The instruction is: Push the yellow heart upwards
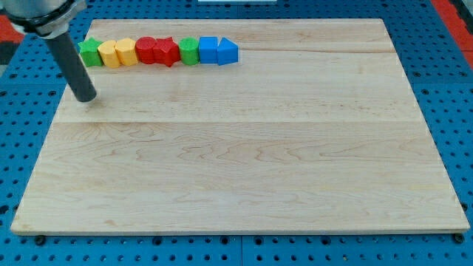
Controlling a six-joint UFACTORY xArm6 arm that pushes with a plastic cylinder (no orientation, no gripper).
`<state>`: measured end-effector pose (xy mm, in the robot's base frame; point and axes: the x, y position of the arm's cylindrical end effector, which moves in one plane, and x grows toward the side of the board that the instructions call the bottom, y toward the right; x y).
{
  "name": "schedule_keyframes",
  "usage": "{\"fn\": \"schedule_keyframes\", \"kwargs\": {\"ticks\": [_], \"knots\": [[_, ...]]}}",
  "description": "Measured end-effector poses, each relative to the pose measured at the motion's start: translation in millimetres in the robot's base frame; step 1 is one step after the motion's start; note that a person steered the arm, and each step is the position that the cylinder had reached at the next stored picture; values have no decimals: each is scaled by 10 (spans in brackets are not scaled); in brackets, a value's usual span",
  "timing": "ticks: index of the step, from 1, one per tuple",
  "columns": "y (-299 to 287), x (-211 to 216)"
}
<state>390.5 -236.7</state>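
Several blocks stand in a tight row near the board's top left. From the view's left they are a green block (90, 52), a yellow block (109, 54) with a rounded shape that may be the heart, a second, more angular yellow block (126, 52), two red blocks (145, 50) (167, 52), a green block (189, 51) and two blue blocks (209, 49) (228, 52). My tip (86, 99) rests on the board below and a little left of the green and yellow blocks, touching none.
The wooden board (244, 162) lies on a blue perforated table (458, 89). The rod slants up to the arm's head (41, 15) at the view's top left corner, just outside the board's left edge.
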Motion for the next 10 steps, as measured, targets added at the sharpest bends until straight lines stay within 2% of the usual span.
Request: {"fn": "schedule_keyframes", "kwargs": {"ticks": [1,4,5,7,9,10], "knots": [[166,-30],[-344,37],[-269,37],[-306,-311],[-191,-368],[-184,-591]]}}
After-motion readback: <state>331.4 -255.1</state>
